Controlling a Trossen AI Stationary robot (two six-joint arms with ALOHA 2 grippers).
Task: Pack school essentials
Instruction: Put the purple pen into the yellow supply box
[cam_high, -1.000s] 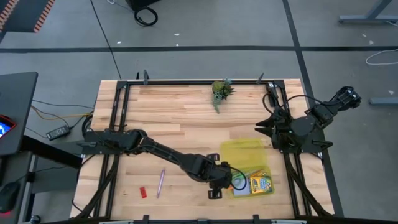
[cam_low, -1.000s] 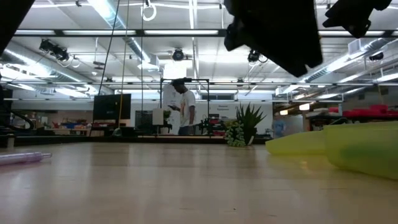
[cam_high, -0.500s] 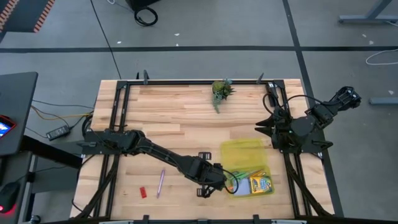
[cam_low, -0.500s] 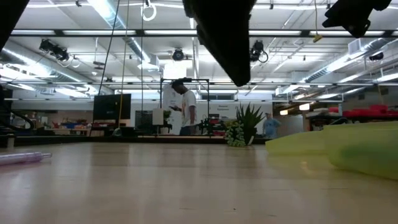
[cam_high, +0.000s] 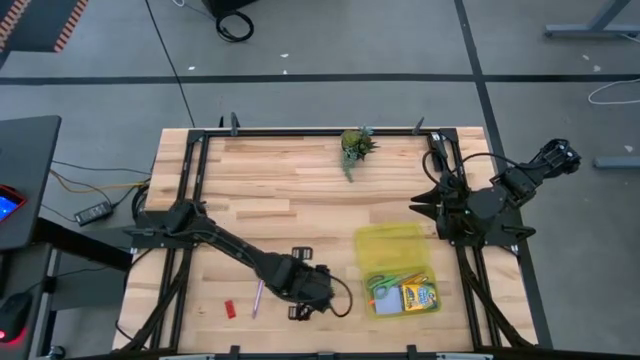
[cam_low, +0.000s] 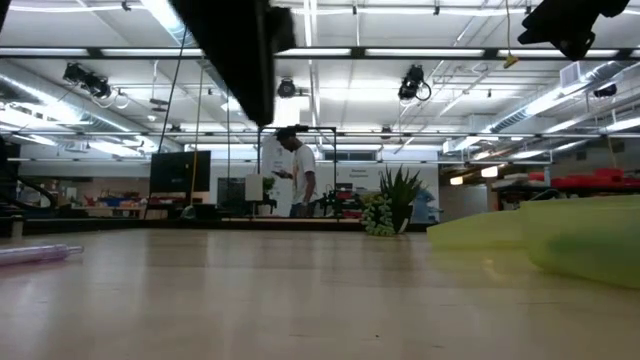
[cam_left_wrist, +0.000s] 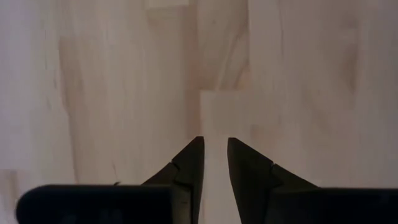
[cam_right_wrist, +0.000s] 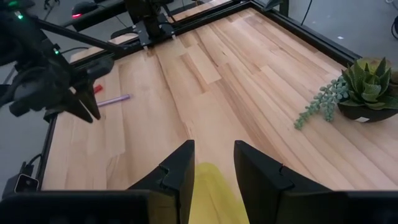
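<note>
My left gripper (cam_high: 300, 284) points down over bare wood near the table's front edge, between the pinkish pen (cam_high: 257, 295) and the yellow case (cam_high: 396, 268). Its fingers (cam_left_wrist: 215, 146) stand a little apart and hold nothing. The tiny red eraser (cam_high: 229, 309) lies flat left of the pen. In the open case lie the green-handled scissors (cam_high: 384, 283), the crayon box (cam_high: 420, 296) and the light-blue note pad (cam_high: 386, 303). My right gripper (cam_high: 418, 205) waits open at the right, just beyond the case's lid (cam_right_wrist: 211, 186). I cannot make out the orange pencil.
A small potted plant (cam_high: 355, 145) stands at the table's far edge, middle. Black metal rails (cam_high: 190, 180) run along the table's left, right and far sides. A person stands in the room beyond the table (cam_low: 295, 170). Bare wood lies between the plant and the case.
My left gripper has moved from above the case's left rim toward the table's left edge, coming near the pen. The scissors, crayon box and note pad stay in the case.
</note>
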